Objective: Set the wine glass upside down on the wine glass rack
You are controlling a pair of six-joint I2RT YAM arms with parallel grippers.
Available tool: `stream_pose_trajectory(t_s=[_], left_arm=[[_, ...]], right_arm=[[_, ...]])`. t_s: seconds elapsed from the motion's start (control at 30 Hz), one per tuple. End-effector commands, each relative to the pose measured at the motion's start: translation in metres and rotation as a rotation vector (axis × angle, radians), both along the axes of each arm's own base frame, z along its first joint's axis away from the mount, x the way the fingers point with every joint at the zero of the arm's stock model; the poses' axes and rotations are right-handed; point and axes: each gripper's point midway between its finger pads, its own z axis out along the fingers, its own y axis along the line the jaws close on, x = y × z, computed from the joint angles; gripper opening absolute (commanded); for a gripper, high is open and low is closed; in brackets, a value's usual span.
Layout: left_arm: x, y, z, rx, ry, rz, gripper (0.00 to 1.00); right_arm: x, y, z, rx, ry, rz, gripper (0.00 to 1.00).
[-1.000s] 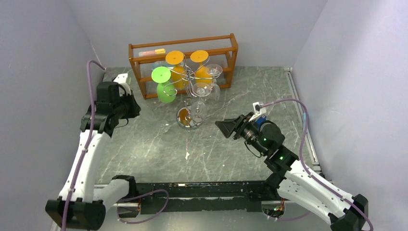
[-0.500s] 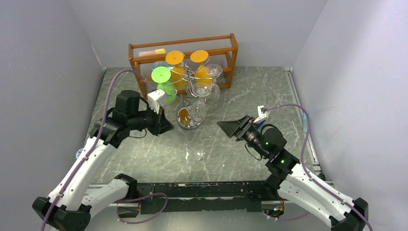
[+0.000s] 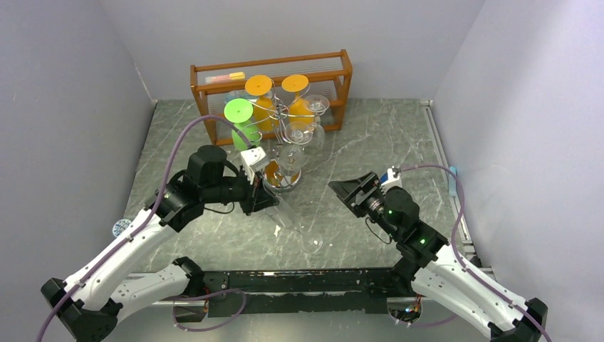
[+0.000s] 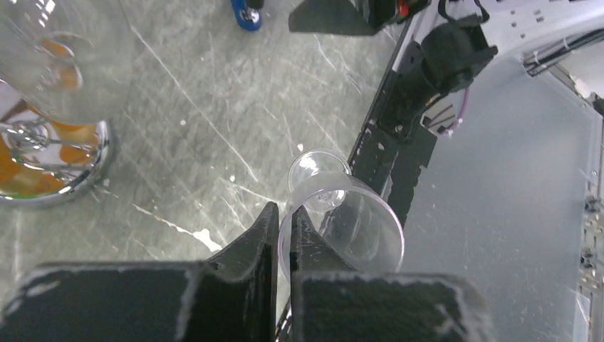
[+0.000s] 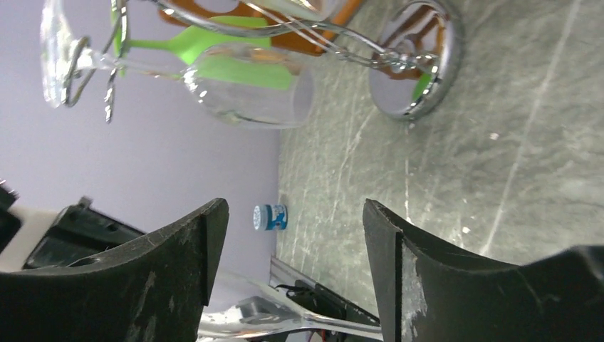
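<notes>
A clear wine glass (image 3: 295,224) is tilted, with its foot toward the near edge, and is held above the table. My left gripper (image 3: 269,201) is shut on its rim. In the left wrist view the fingers pinch the bowl's wall (image 4: 356,228), one finger inside and one outside (image 4: 283,210). The silver wire wine glass rack (image 3: 279,177) stands just behind my left gripper, and its shiny round base shows in the wrist views (image 4: 50,164) (image 5: 420,64). My right gripper (image 3: 343,189) is open and empty, right of the rack and facing it (image 5: 293,214).
Orange, green (image 3: 242,125) and clear glasses (image 5: 249,92) hang upside down on the rack's arms. An orange-brown wooden shelf (image 3: 285,68) stands against the back wall. A small blue-and-white pot (image 3: 121,227) sits at the left table edge. Grey walls close in on both sides.
My left arm has swung from the left side to the centre, carrying the clear glass to just in front of the rack. My right gripper has shifted slightly right and nearer.
</notes>
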Motion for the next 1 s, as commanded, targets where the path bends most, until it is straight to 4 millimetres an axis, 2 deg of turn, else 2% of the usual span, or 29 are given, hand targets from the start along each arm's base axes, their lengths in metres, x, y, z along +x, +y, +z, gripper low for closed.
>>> stream_pose_trajectory(t_s=[0.0, 0.17, 0.37, 0.53, 0.63, 0.97], left_arm=[[0.024, -0.012, 0.042, -0.083, -0.108, 0.097, 0.05], [0.035, -0.021, 0.046, -0.095, -0.167, 0.155, 0.05], [0.032, -0.036, 0.053, -0.163, -0.3, 0.153, 0.05], [0.025, -0.051, 0.058, -0.228, -0.36, 0.164, 0.05], [0.03, -0.052, 0.05, -0.181, -0.416, 0.246, 0.05], [0.03, -0.071, 0.055, -0.176, -0.57, 0.331, 0.05]], right_arm=[[0.003, -0.017, -0.007, -0.009, 0.094, -0.099, 0.74], [0.0, -0.021, 0.006, 0.019, 0.086, -0.107, 0.74], [-0.009, -0.021, 0.018, 0.118, 0.116, -0.1, 0.72], [-0.016, -0.008, -0.003, 0.203, 0.252, -0.058, 0.7], [-0.017, -0.006, -0.021, 0.181, 0.325, -0.071, 0.69], [-0.017, -0.023, -0.03, 0.19, 0.392, -0.17, 0.67]])
